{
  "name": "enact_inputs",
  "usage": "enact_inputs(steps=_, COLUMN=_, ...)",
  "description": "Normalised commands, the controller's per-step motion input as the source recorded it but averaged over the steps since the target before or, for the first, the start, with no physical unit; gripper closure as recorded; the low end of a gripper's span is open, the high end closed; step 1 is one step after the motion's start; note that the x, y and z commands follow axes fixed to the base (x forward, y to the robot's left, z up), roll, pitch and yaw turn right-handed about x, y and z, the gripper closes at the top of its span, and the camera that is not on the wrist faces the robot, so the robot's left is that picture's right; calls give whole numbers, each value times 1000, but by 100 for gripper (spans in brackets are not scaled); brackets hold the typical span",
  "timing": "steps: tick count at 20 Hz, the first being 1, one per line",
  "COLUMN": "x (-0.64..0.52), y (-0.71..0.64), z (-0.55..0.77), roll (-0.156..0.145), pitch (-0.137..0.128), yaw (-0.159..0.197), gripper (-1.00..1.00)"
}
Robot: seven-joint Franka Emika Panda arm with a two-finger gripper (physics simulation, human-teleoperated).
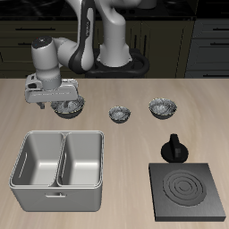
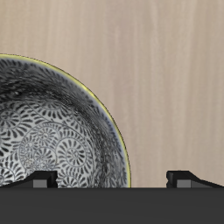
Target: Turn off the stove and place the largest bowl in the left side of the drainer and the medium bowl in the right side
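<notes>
I hold the hand (image 1: 64, 100) right over a bowl (image 1: 68, 108) at the back of the table (image 1: 125, 170), the one nearest the drainer (image 1: 57, 159); its fingers stand apart, one tip (image 2: 41, 181) over the bowl's patterned inside, the other (image 2: 185, 179) over bare wood beyond the rim, so nothing is clamped. Stove (image 1: 189, 191) coils look dark, knob (image 1: 174, 147) just behind the plate (I judge the stove step done, though I cannot read the knob's position). Three bowls stand in a row: this one, a small bowl (image 1: 119, 114) in the middle, a third bowl (image 1: 163, 108) toward the stove. From the exterior view I cannot tell for certain whether mine or the third is wider; mine seems so, so I treat it as the largest bowl. Both drainer compartments are empty. For a clean grasp: descend straight so the rim wall passes between the fingers, go deep enough to bite past the lip, close gently (the smooth patterned bowl may slip or tilt).
</notes>
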Motion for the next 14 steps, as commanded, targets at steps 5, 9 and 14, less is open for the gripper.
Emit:
enact_inputs(steps=5, x=-51, y=59, z=19, roll=16, pitch=-14, yaw=-9, gripper=100)
enact_inputs(steps=9, x=-30, y=27, z=128, roll=3, pitch=-12, yaw=-10, gripper=100)
enact_inputs(steps=14, x=7, y=-34, z=204, roll=-14, pitch=-24, yaw=7, gripper=100)
